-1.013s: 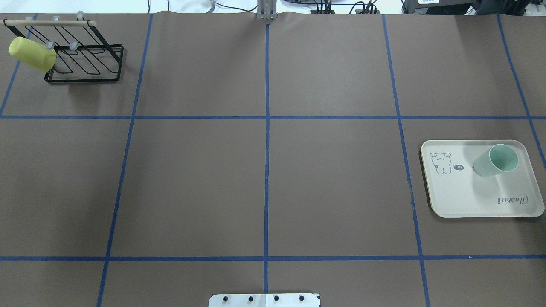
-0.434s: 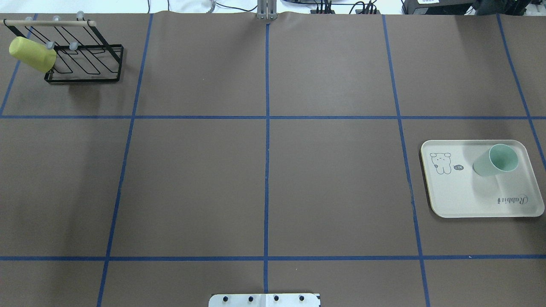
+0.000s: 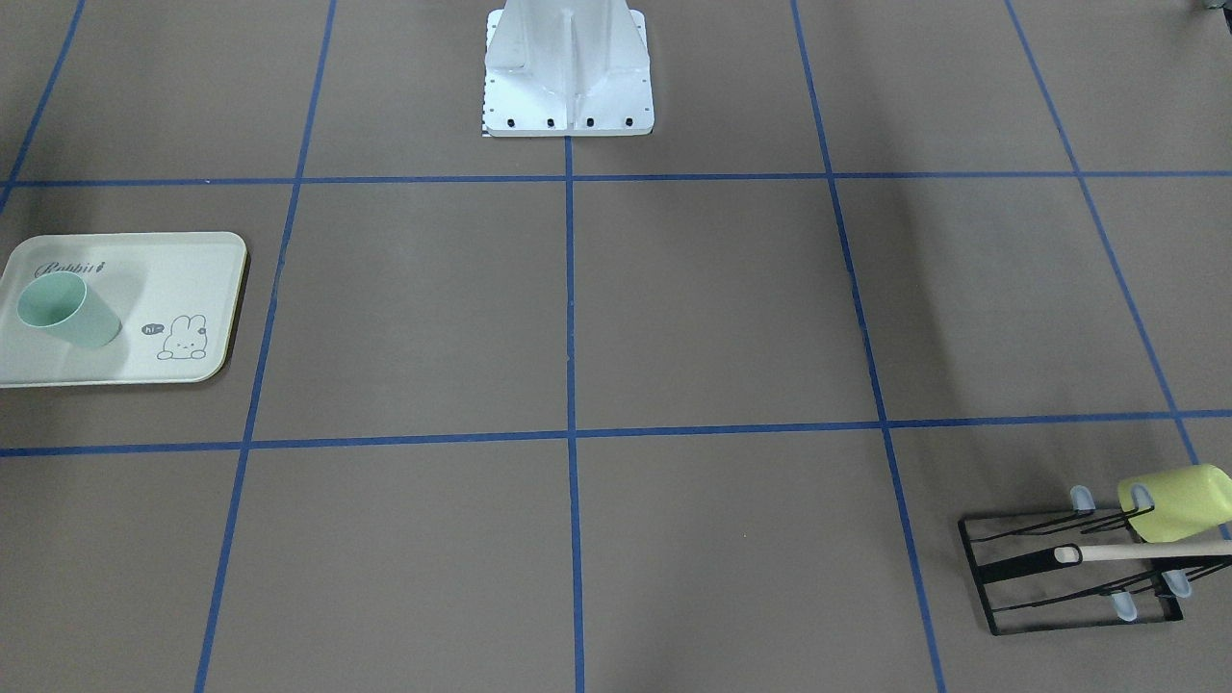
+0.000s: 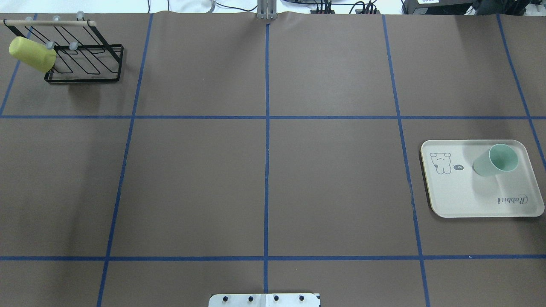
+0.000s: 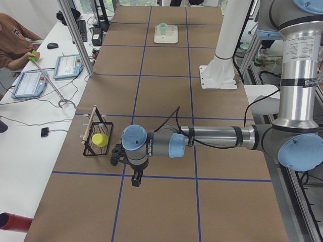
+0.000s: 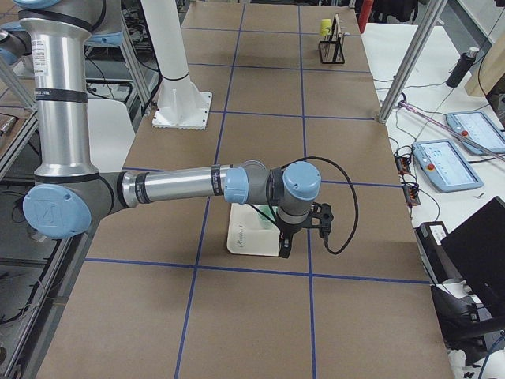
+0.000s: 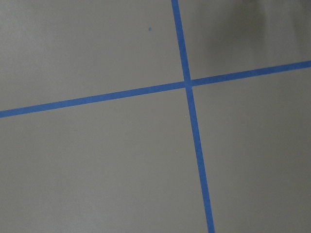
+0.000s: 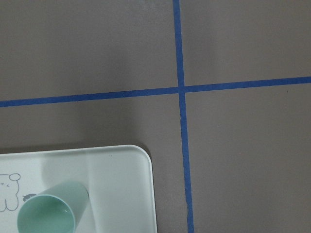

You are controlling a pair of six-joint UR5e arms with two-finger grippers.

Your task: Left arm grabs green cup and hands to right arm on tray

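The green cup (image 4: 495, 161) stands upright on the cream tray (image 4: 460, 196) at the table's right side, alone and free of any gripper. It also shows in the front-facing view (image 3: 67, 310) and in the right wrist view (image 8: 51, 211). The right gripper (image 6: 284, 249) hangs above the tray's edge, seen only from the side; I cannot tell if it is open or shut. The left gripper (image 5: 135, 179) hangs over bare table near the rack, seen only from the side; I cannot tell its state either. Neither wrist view shows its fingers.
A black wire rack (image 4: 85, 64) stands at the far left corner with a yellow-green cup (image 4: 32, 54) hung on a peg. The robot's white base (image 3: 568, 67) sits at the near middle edge. Blue tape lines grid the brown table.
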